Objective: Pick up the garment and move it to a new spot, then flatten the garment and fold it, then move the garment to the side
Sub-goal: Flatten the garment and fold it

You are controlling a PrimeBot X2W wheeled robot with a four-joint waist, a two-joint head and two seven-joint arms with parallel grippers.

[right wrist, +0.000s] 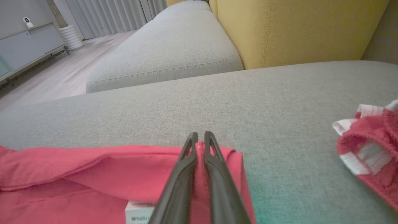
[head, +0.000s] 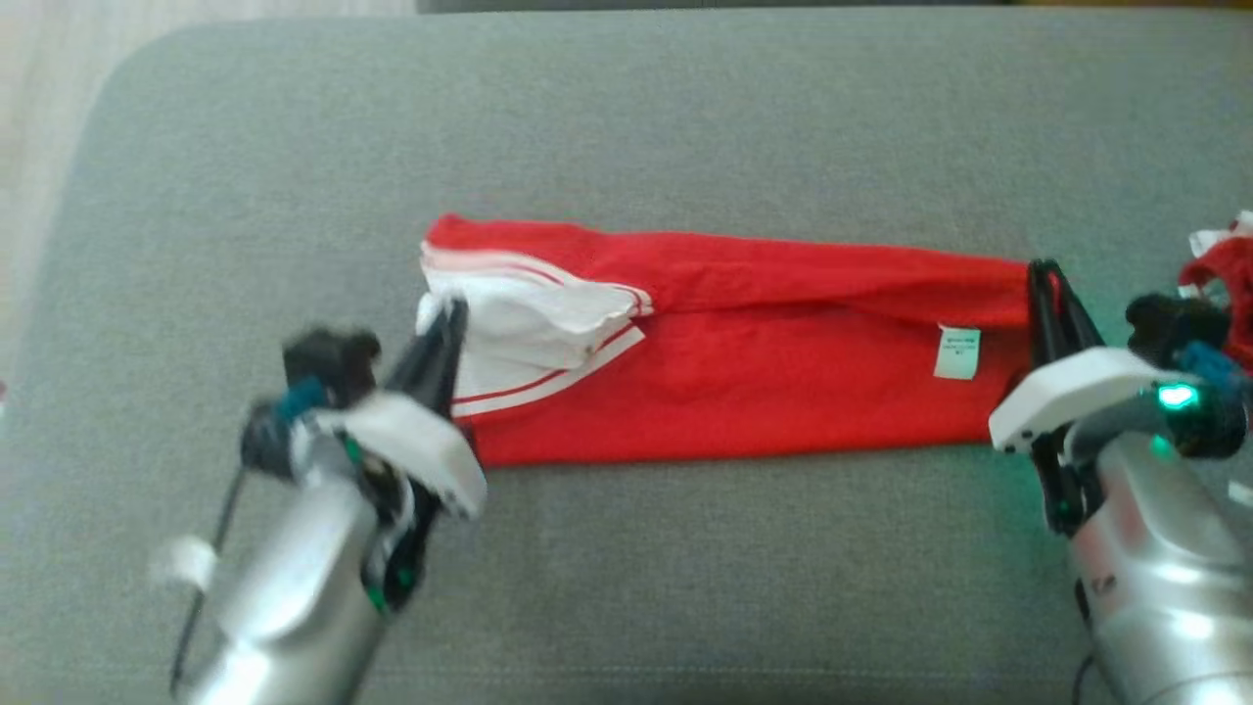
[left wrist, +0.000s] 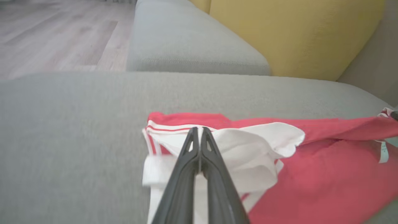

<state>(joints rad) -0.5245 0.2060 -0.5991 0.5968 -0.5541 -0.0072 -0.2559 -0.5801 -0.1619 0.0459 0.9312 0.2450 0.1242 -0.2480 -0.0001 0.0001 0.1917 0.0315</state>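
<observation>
Across the middle of the sofa seat (head: 626,127), holds the red garment (head: 764,382) as a long folded strip, well in from every edge. Grips its white sleeve (head: 529,323), toward the seat's left edge, with the left jaws clamped on the cloth, and the end beside the label (head: 957,352), toward the right edge, with the right jaws pinched on the red hem, likely to draw both ends taut and level for another fold. Leaves a second red-and-white bundle (head: 1224,274) at the right edge, apart from the strip.
</observation>
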